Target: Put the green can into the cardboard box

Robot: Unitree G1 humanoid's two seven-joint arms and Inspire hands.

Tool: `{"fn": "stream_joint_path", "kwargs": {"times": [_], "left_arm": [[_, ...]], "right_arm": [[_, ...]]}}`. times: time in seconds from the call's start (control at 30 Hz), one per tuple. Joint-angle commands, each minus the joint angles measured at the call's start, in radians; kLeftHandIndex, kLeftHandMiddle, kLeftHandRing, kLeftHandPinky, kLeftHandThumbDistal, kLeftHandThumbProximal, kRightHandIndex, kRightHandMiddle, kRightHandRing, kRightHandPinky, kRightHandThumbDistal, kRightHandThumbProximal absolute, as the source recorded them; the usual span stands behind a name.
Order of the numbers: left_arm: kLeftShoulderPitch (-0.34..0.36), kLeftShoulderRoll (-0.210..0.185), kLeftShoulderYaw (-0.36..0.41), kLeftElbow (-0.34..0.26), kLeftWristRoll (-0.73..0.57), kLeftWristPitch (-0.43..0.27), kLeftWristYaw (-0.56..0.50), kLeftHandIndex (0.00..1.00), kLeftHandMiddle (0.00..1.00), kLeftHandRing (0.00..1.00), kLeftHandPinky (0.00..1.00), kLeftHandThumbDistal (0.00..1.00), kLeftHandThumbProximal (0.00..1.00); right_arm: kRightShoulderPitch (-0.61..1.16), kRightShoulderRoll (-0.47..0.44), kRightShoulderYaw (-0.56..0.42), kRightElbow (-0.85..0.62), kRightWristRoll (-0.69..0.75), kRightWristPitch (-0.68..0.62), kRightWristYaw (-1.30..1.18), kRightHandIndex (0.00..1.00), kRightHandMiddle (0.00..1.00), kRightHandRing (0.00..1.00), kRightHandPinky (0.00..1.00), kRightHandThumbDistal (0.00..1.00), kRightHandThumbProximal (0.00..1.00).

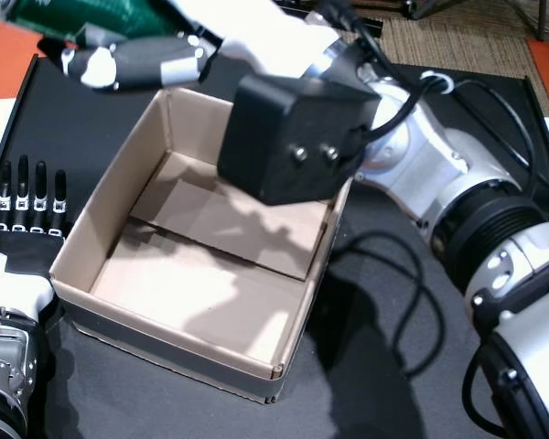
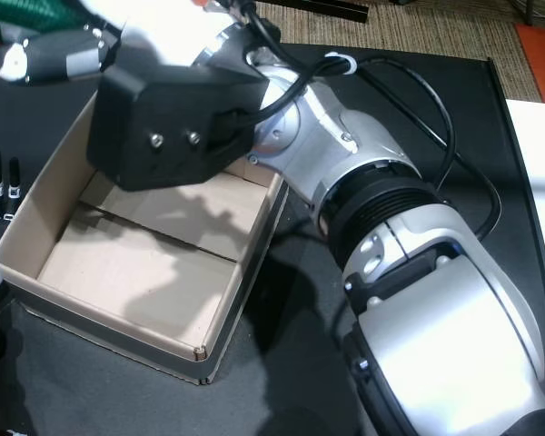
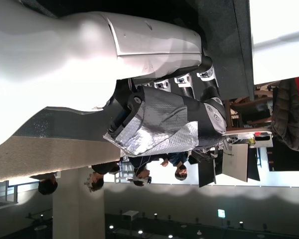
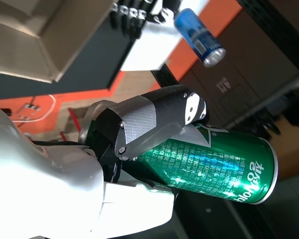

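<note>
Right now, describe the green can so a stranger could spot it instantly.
Start at the open cardboard box on the black table. The right hand hangs at the box's far left corner, closed around the green can. It is shiny green with white lettering, unlike the blue can lying apart in the right wrist view.

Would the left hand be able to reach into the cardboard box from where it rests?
Probably yes: the left hand lies open just outside the cardboard box, whose top is open; only the low wall stands between them.
</note>
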Motion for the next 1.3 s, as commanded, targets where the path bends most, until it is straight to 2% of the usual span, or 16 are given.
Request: {"fn": "stream_joint_path", "kwargs": {"times": [0.0, 0.1, 0.2, 0.3, 0.37, 0.4, 0.47, 0.5, 0.53, 0.57, 0.63, 0.7, 0.9, 0.97, 1.07, 1.27], "left_arm": [[0.064, -0.025, -0.002, 0.038, 0.011, 0.0, 0.049, 0.5, 0.53, 0.64, 0.78, 0.0, 0.52], [0.061, -0.027, -0.002, 0.038, 0.011, -0.004, 0.059, 0.51, 0.54, 0.64, 0.77, 0.0, 0.52], [0.065, -0.027, -0.008, 0.038, 0.016, 0.0, 0.048, 0.5, 0.53, 0.65, 0.79, 0.0, 0.56], [0.062, -0.03, -0.006, 0.038, 0.013, 0.001, 0.065, 0.5, 0.53, 0.65, 0.77, 0.0, 0.56], [0.06, -0.032, -0.004, 0.038, 0.01, 0.0, 0.071, 0.5, 0.53, 0.65, 0.77, 0.0, 0.56], [0.059, -0.034, -0.003, 0.037, 0.01, -0.001, 0.072, 0.5, 0.54, 0.66, 0.79, 0.0, 0.56], [0.057, -0.038, 0.0, 0.037, 0.005, 0.0, 0.074, 0.51, 0.54, 0.67, 0.78, 0.0, 0.57], [0.055, -0.039, 0.002, 0.036, 0.004, -0.001, 0.077, 0.5, 0.54, 0.67, 0.77, 0.0, 0.57], [0.054, -0.04, 0.003, 0.036, 0.003, -0.001, 0.078, 0.5, 0.54, 0.67, 0.77, 0.0, 0.58], [0.054, -0.041, 0.004, 0.036, 0.003, -0.002, 0.079, 0.5, 0.54, 0.67, 0.77, 0.0, 0.58], [0.058, -0.041, -0.006, 0.035, 0.014, -0.002, 0.066, 0.51, 0.57, 0.68, 0.81, 0.0, 0.6], [0.059, -0.043, -0.011, 0.034, 0.017, -0.009, 0.064, 0.52, 0.56, 0.67, 0.81, 0.0, 0.58], [0.058, -0.047, -0.014, 0.034, 0.017, -0.019, 0.068, 0.54, 0.57, 0.67, 0.8, 0.0, 0.58], [0.055, -0.05, -0.011, 0.034, 0.013, -0.02, 0.08, 0.52, 0.54, 0.65, 0.78, 0.0, 0.56], [0.053, -0.051, -0.01, 0.034, 0.011, -0.019, 0.088, 0.52, 0.54, 0.65, 0.78, 0.0, 0.56], [0.059, -0.053, -0.003, 0.034, 0.004, -0.013, 0.06, 0.54, 0.56, 0.69, 0.81, 0.0, 0.53]], "right_arm": [[-0.024, -0.003, 0.018, -0.002, -0.012, 0.018, 0.006, 0.0, 0.03, 0.04, 0.13, 0.26, 0.43], [-0.02, -0.008, 0.036, 0.002, -0.022, 0.043, 0.027, 0.04, 0.04, 0.06, 0.19, 0.25, 0.44], [-0.015, -0.014, 0.051, 0.007, -0.026, 0.063, 0.058, 0.04, 0.04, 0.08, 0.25, 0.21, 0.36], [-0.014, -0.012, 0.056, 0.018, -0.018, 0.094, 0.117, 0.03, 0.03, 0.07, 0.22, 0.19, 0.29], [-0.015, -0.011, 0.058, 0.02, -0.018, 0.113, 0.141, 0.02, 0.02, 0.07, 0.2, 0.19, 0.29], [-0.025, -0.012, 0.073, 0.027, -0.031, 0.148, 0.193, 0.08, 0.09, 0.14, 0.2, 0.12, 0.32], [-0.041, -0.01, 0.096, 0.037, -0.045, 0.211, 0.288, 0.17, 0.15, 0.17, 0.23, 0.15, 0.37], [-0.047, -0.008, 0.105, 0.039, -0.05, 0.243, 0.324, 0.2, 0.18, 0.19, 0.24, 0.19, 0.39], [-0.049, -0.007, 0.109, 0.039, -0.052, 0.259, 0.341, 0.22, 0.19, 0.2, 0.24, 0.19, 0.4], [-0.049, -0.006, 0.111, 0.037, -0.052, 0.271, 0.352, 0.22, 0.19, 0.2, 0.25, 0.19, 0.4], [-0.05, 0.0, 0.119, 0.035, -0.057, 0.315, 0.4, 0.28, 0.24, 0.25, 0.28, 0.17, 0.33], [-0.041, 0.003, 0.126, 0.033, -0.06, 0.338, 0.424, 0.27, 0.24, 0.26, 0.3, 0.17, 0.3], [-0.006, 0.01, 0.137, 0.035, -0.059, 0.347, 0.428, 0.32, 0.27, 0.27, 0.29, 0.17, 0.32], [0.01, 0.013, 0.144, 0.037, -0.065, 0.347, 0.425, 0.29, 0.24, 0.24, 0.27, 0.19, 0.35], [0.021, 0.014, 0.155, 0.037, -0.073, 0.345, 0.421, 0.28, 0.23, 0.23, 0.26, 0.2, 0.36], [0.033, 0.007, 0.176, 0.041, -0.08, 0.356, 0.454, 0.4, 0.34, 0.33, 0.33, 0.16, 0.38]]}}
